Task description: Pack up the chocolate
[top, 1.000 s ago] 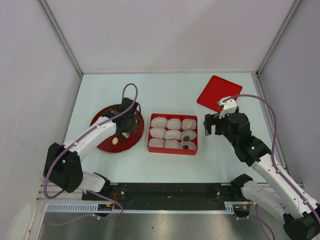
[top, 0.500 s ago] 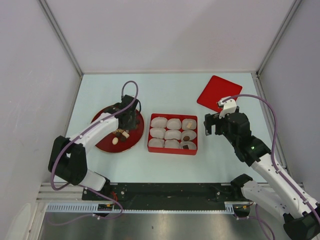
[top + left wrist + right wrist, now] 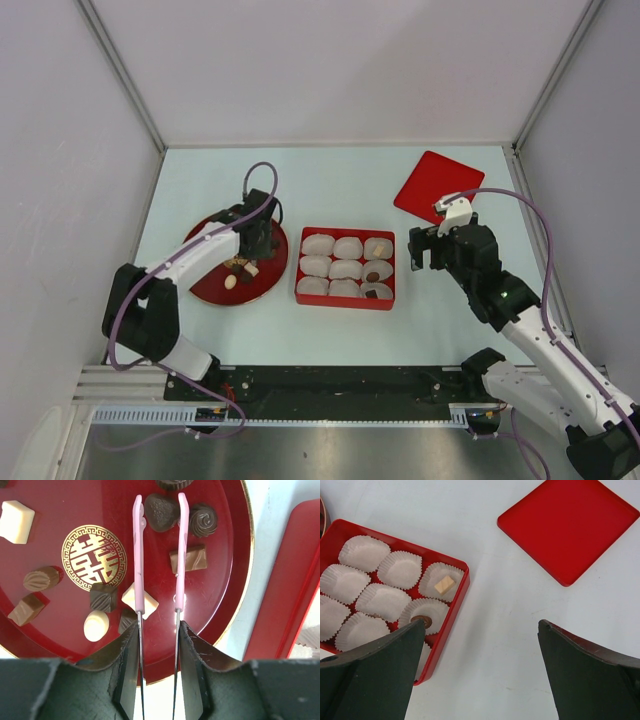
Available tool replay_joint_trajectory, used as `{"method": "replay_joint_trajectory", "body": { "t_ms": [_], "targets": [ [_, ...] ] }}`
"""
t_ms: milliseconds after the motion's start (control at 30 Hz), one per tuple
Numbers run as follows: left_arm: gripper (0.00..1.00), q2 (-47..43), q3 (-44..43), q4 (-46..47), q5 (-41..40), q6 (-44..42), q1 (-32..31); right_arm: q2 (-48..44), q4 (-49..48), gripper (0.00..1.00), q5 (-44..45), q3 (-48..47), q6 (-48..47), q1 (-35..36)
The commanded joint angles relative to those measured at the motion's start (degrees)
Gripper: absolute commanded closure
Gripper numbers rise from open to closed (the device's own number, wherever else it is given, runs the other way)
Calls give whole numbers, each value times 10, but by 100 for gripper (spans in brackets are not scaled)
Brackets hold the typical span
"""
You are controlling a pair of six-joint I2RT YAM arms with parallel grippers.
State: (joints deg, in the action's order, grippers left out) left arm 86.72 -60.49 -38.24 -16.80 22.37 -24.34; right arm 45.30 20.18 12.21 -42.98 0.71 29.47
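Observation:
My left gripper (image 3: 157, 630) (image 3: 250, 243) is shut on thin pink-tipped metal tongs (image 3: 138, 555). It holds them over the round red plate (image 3: 220, 580) (image 3: 205, 285). The open tong tips straddle a dark heart-shaped chocolate (image 3: 161, 511). Several more chocolates lie on the plate, among them a brown bar (image 3: 188, 559), a dark swirl (image 3: 203, 520) and a cream oval (image 3: 96, 625). The red box (image 3: 345, 302) (image 3: 454, 611) holds white paper cups. One cup has a tan cube (image 3: 444, 584) and another a dark round chocolate (image 3: 421, 621). My right gripper (image 3: 481, 630) (image 3: 425, 250) is open and empty, right of the box.
The red square lid (image 3: 437, 184) (image 3: 568, 526) lies flat at the back right of the table. White walls enclose the table on three sides. The box sits just right of the plate.
The left arm's elbow has swung inward and the tongs have shifted slightly over the plate. The right arm has not moved.

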Motion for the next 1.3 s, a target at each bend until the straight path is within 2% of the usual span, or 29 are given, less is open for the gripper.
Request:
{"method": "replay_joint_trajectory", "body": {
  "t_ms": [0,167,300,400,600,733,833,1100,1267],
  "targets": [
    [62,13,-23,0,-4,2,4,-2,-22,0,8,-1,-6,2],
    [61,19,-24,-3,-6,2,7,-3,-21,1,9,-1,-6,1],
    [65,15,-26,-7,-4,0,7,-4,-22,0,7,-1,-6,1],
    [70,6,-32,-20,-7,1,7,-6,-21,0,8,-1,-5,2],
    [89,-39,-40,-47,-20,-7,7,-8,-21,0,8,-1,-6,1],
    [96,-65,-44,-67,-26,-13,6,-10,-22,0,7,-1,-5,2],
    [97,-83,-44,-71,-21,-26,7,-13,-21,1,6,-1,-5,2],
    [96,-159,-52,-53,89,-139,-9,-15,-21,1,6,-1,-5,3],
    [96,-191,-66,-52,142,-193,-59,-15,-21,0,3,-1,-5,3]
  ]
}}
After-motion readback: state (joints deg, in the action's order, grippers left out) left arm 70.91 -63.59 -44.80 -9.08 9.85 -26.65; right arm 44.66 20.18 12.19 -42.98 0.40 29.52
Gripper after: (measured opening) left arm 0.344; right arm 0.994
